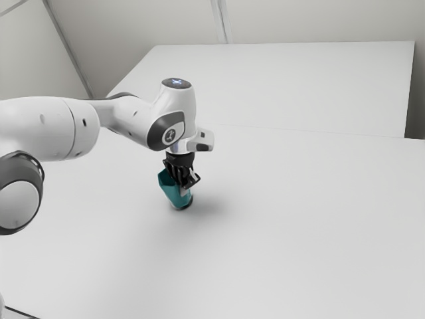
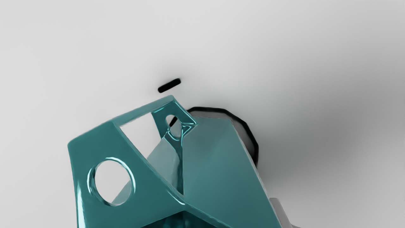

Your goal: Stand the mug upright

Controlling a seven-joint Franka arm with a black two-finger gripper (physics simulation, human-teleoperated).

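The teal mug [image 1: 174,191] leans in the exterior view, its wide mouth up toward that view's left and its dark-rimmed base low, near the tabletop. Around its upper part is my gripper [image 1: 183,178], shut on the mug. From the wrist camera, the mug [image 2: 218,158] shows its faceted wall, its angular handle with round holes, and part of its dark mouth. At the gripper [image 2: 202,218], a grey finger [image 2: 280,212] lies along the mug's wall; the mug hides the other. Whether the base touches the table is unclear.
A white tabletop [image 1: 285,226] extends around the mug. Beyond it stands another white surface [image 1: 285,83], with pale walls behind. Close to the mug's handle, a short black bar [image 2: 169,85] shows against the white surface.
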